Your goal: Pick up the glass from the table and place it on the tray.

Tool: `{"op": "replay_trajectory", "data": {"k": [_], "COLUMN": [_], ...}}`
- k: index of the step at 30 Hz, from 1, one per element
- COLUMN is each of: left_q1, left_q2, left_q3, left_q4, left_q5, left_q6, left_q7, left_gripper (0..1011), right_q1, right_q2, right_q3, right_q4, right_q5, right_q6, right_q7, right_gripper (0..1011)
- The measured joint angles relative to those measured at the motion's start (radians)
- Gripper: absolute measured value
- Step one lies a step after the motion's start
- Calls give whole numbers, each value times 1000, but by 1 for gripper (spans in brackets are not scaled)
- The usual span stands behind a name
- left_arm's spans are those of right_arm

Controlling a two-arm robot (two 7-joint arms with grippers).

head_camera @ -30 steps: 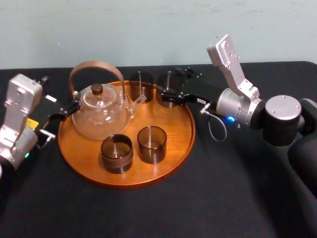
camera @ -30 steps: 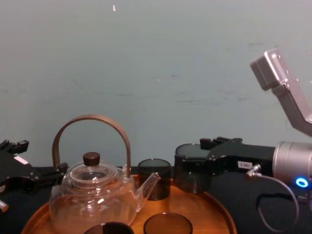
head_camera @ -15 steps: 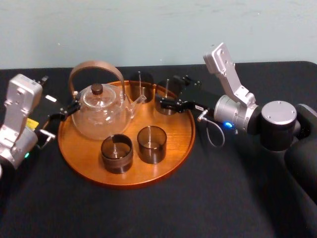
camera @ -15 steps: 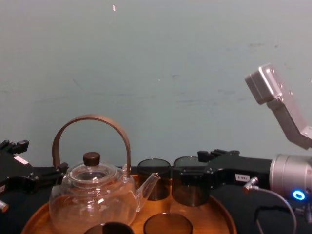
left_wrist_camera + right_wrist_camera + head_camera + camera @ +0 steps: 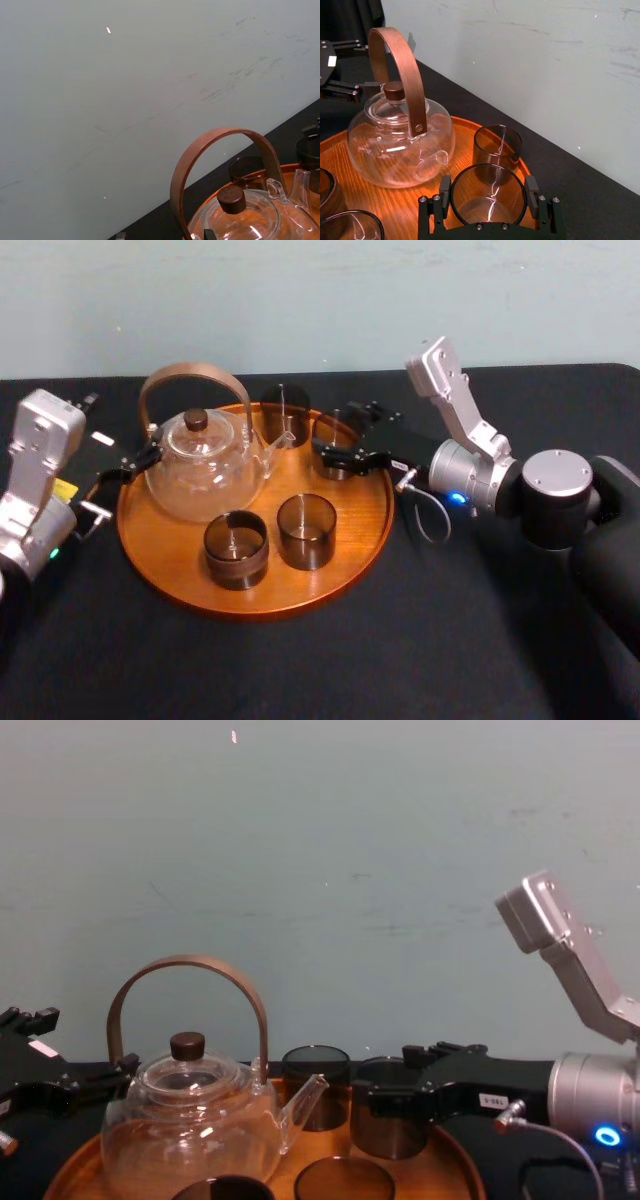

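The glass (image 5: 336, 466), a dark smoky tumbler, is inside the rim of the round orange-brown tray (image 5: 250, 606) at its back right. My right gripper (image 5: 338, 436) is shut on the glass, one finger pressed on each side; the right wrist view shows this from above, glass (image 5: 488, 220) between the pads. From the chest view the glass (image 5: 390, 1125) sits low at the tray's surface; I cannot tell whether it touches. My left gripper (image 5: 133, 462) is parked open at the tray's left edge, beside the teapot. The black table (image 5: 450, 640) lies under everything.
A glass teapot (image 5: 205, 468) with a curved wooden handle stands on the tray's left half. Another smoky glass (image 5: 283, 416) stands just left of the held one, and two more (image 5: 306, 530) (image 5: 237, 549) sit near the tray's front. Bare table lies in front and right.
My right arm has moved left and down, carrying the glass from the tray's back right rim to a lower spot inside it. The left arm has stayed still.
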Motion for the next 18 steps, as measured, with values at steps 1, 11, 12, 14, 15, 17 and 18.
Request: {"op": "replay_trajectory", "data": {"k": [1,11,12,14,15,17,18], "left_q1": [0,0,0,0,0,0,0], "left_q2": [0,0,0,0,0,0,0], "left_q3": [0,0,0,0,0,0,0], "left_q4": [0,0,0,0,0,0,0], "left_q5": [0,0,0,0,0,0,0], "left_q6": [0,0,0,0,0,0,0], "left_q7": [0,0,0,0,0,0,0], "left_gripper": [1009,1009,1010,1010,1010,1010,1010], "right_q1": [1,5,5,6,6,6,6], "right_q2": [-1,-9,-9,-10,-10,-10,-10], "right_q3": [0,-4,-4,-4,-5,-5,-5], "right_q4": [2,24,27,29,30,32,32], "right_q5": [0,-3,-3,-4,-4,-4,-4], "right_q6": [0,-3,-3,-3,-3,-1,-1], "right_q7": [0,5,5,6,6,7,8], "right_gripper": [902,902,902,902,901,902,902]}}
